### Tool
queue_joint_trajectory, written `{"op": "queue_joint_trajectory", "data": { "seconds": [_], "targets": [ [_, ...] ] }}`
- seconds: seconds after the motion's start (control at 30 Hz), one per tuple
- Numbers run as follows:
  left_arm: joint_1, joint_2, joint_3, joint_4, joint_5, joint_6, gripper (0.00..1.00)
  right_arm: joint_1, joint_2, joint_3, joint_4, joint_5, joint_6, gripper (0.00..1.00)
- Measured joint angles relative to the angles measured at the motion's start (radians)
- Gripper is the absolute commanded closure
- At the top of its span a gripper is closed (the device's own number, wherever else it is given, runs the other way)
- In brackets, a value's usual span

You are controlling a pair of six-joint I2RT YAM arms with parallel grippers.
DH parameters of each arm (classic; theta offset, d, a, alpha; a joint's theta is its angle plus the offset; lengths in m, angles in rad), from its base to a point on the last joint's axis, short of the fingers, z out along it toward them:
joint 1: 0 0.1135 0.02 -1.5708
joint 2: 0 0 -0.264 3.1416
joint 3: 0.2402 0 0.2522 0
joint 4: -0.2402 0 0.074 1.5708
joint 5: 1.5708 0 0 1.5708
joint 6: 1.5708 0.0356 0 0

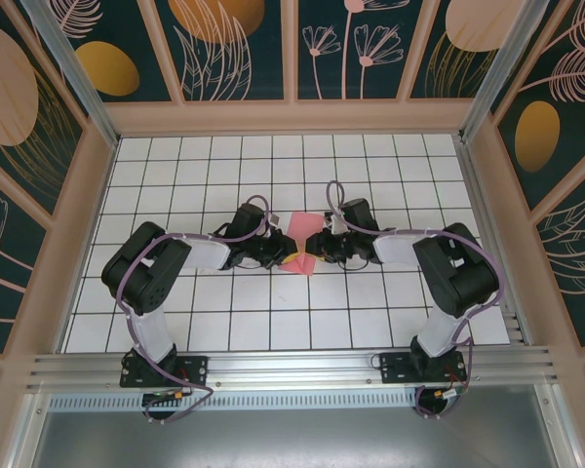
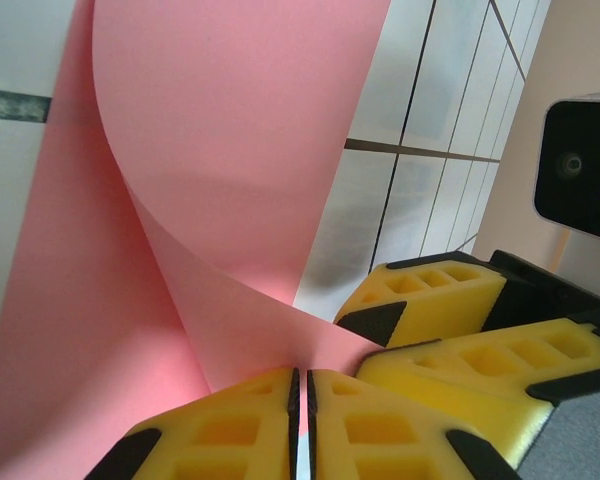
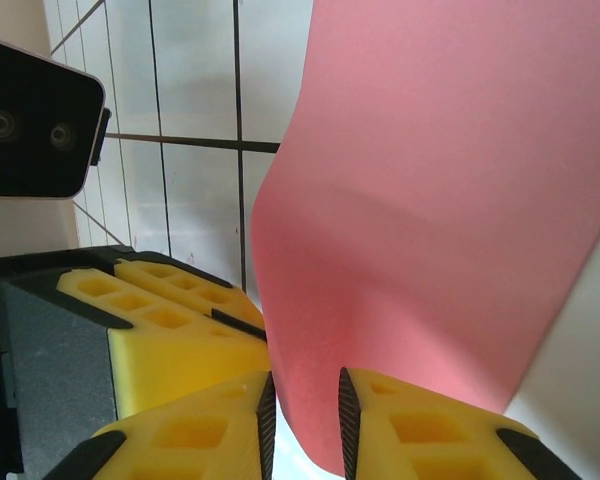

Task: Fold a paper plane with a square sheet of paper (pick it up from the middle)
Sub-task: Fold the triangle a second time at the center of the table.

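Seen from above, the square sheet of paper (image 1: pixel 300 241) stands curled at the centre of the worktop (image 1: pixel 175 312), with the left claw (image 1: pixel 279 255) at its 9 o'clock and the right claw (image 1: pixel 318 248) at its 3 o'clock. From the left wrist, the left claw is pinched shut on a pink corner; matching the edges squarely before creasing looks key. From the right wrist, the right claw's jaws stand slightly parted around the smooth, unmarked sheet.

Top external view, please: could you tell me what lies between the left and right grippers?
The pink square sheet of paper lies between the left gripper and the right gripper, as the top external view shows.
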Motion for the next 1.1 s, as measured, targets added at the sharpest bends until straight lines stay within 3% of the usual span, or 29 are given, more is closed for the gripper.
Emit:
{"op": "queue_joint_trajectory", "data": {
  "seconds": [0.2, 0.3, 0.63, 1.1],
  "targets": [
    [0.000, 0.000, 0.000, 0.001, 0.000, 0.000, 0.87, 0.000, 0.029, 0.032, 0.000, -0.001, -0.004, 0.91],
    [0.000, 0.000, 0.000, 0.006, 0.000, 0.000, 0.85, 0.000, 0.032, 0.037, -0.005, 0.012, -0.010, 0.94],
    [0.000, 0.000, 0.002, 0.011, 0.005, 0.012, 0.80, -0.004, 0.032, 0.037, -0.061, 0.097, -0.050, 0.95],
    [-0.026, 0.029, 0.079, -0.002, 0.012, 0.048, 0.81, -0.011, 0.032, 0.037, -0.105, 0.177, -0.082, 0.96]
  ]
}}
